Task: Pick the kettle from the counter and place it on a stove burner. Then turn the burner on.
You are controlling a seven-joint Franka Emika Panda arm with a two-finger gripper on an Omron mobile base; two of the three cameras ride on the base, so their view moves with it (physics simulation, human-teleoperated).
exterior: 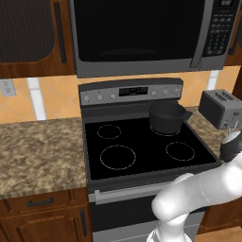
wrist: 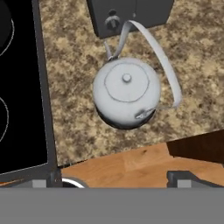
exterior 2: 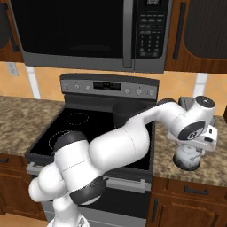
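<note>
The small silver kettle [wrist: 127, 89] stands upright on the speckled granite counter [wrist: 72, 65] right of the cooktop, its thin handle arched over to one side. My gripper [wrist: 119, 178] hangs above it, open, with its fingertips [wrist: 183, 177] wide apart and nothing between them. In the right base view the hand sits just over the kettle [exterior 2: 188, 158], near the counter's front edge [exterior 2: 208, 170]. The largest burner [exterior: 117, 157] is the front left circle on the black glass cooktop.
A wide dark pot [exterior: 166, 117] sits on the back right burner. A boxy grey toaster [exterior: 220, 108] stands right behind the kettle, close to its handle. Stove knobs [exterior: 99, 97] line the back panel under the microwave [exterior: 142, 33]. More counter [exterior: 38, 151] lies left of the stove.
</note>
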